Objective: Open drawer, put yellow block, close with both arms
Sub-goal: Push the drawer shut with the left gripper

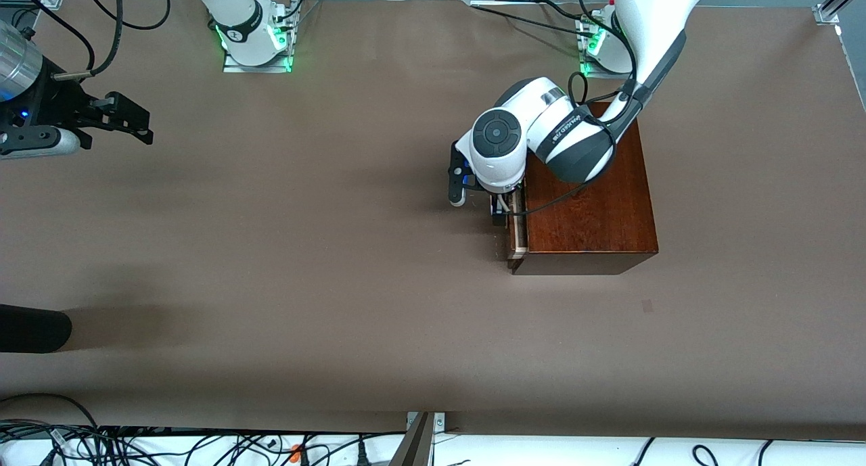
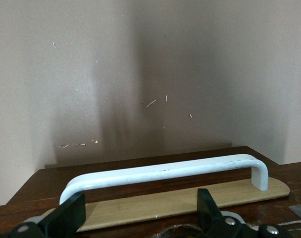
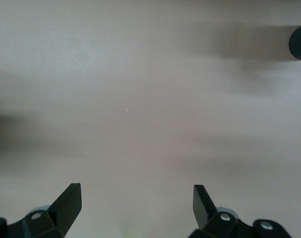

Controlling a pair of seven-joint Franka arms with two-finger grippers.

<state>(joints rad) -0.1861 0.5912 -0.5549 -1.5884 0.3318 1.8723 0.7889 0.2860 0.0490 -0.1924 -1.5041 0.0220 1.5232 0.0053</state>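
At the wooden box [image 1: 588, 202], toward the left arm's end of the surface [image 1: 304, 249], we see the left gripper [image 1: 497, 205] lowered over the drawer [image 1: 517, 233], which stands out only a sliver, a pale strip of its inside showing at the box's nine o'clock face. In the left wrist view the fingers [image 2: 66, 218] are spread apart, both on the same side of the white handle [image 2: 165, 171] without gripping it; we judge they are placed so to push the drawer shut. The right gripper [image 1: 125, 121] waits in the air over the bare surface at roughly nine o'clock from the box, well apart, its fingers [image 3: 66, 203] released and empty, presumably kept clear until needed. We cannot find the yellow block in any view.
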